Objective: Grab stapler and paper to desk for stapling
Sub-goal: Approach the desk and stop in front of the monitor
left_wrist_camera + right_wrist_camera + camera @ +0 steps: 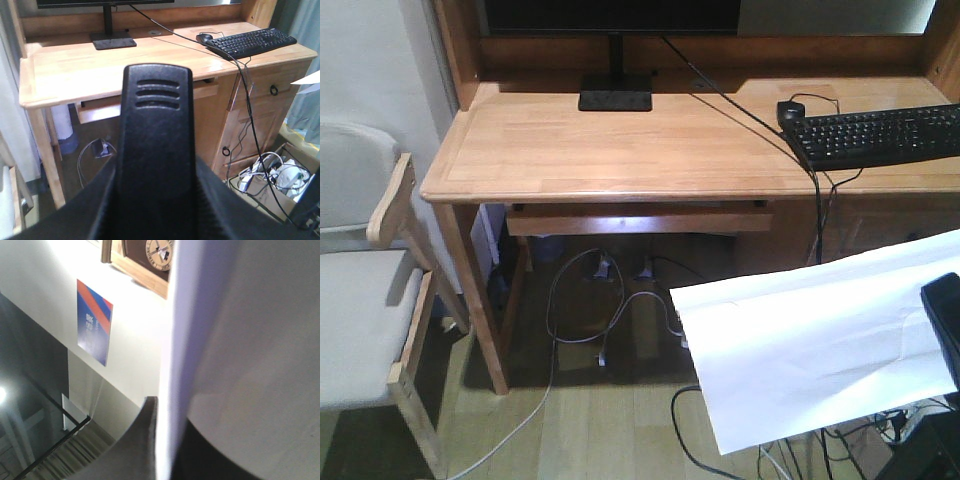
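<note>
Left fingers (95, 215) are clamped on the stapler (157, 150). Its black ribbed body fills the space between them and points ahead at the counter (620, 140). Right fingers (142, 440) are pinched on one edge of the paper (810, 340). The sheet hangs free to the left of them, over the floor, short of the counter's front edge. Neither item is down yet.

Step in hand, as I judge it: carry both forward onto the counter.

Notes:
- Raise the right fingers first, so the sheet's free far edge clears the rim instead of folding against it.
- Lay the sheet flat on the bare wood ahead of the left fingers, between monitor stand (615, 97) and keyboard (880, 135), clear of the mouse (790, 110).
- Set the stapler beside the sheet, not on it.
- Release only on contact.
</note>
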You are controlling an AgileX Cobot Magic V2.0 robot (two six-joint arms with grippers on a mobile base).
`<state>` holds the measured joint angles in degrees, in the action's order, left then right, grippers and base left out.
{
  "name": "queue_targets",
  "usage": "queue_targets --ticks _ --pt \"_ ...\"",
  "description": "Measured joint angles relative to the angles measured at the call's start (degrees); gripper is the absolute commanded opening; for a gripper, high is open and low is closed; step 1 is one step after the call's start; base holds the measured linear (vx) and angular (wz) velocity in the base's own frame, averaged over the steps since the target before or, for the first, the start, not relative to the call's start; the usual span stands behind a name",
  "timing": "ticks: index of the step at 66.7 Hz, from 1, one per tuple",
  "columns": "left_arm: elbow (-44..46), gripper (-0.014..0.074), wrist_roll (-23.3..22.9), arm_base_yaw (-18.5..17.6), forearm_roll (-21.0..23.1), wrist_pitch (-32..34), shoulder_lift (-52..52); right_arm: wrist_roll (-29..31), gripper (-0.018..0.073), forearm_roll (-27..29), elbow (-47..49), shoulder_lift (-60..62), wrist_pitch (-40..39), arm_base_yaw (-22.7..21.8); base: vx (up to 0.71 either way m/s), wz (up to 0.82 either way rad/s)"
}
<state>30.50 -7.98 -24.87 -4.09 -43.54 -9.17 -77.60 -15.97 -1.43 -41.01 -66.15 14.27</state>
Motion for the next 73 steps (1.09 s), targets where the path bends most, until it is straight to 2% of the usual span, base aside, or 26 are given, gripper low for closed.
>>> queue_targets --ticks 73 --pt "0.0 -0.0006 0.0 0.0 0.0 0.0 0.0 0.0 -0.0009 0.0 0.0 0.0 0.0 0.0 0.20 -0.04"
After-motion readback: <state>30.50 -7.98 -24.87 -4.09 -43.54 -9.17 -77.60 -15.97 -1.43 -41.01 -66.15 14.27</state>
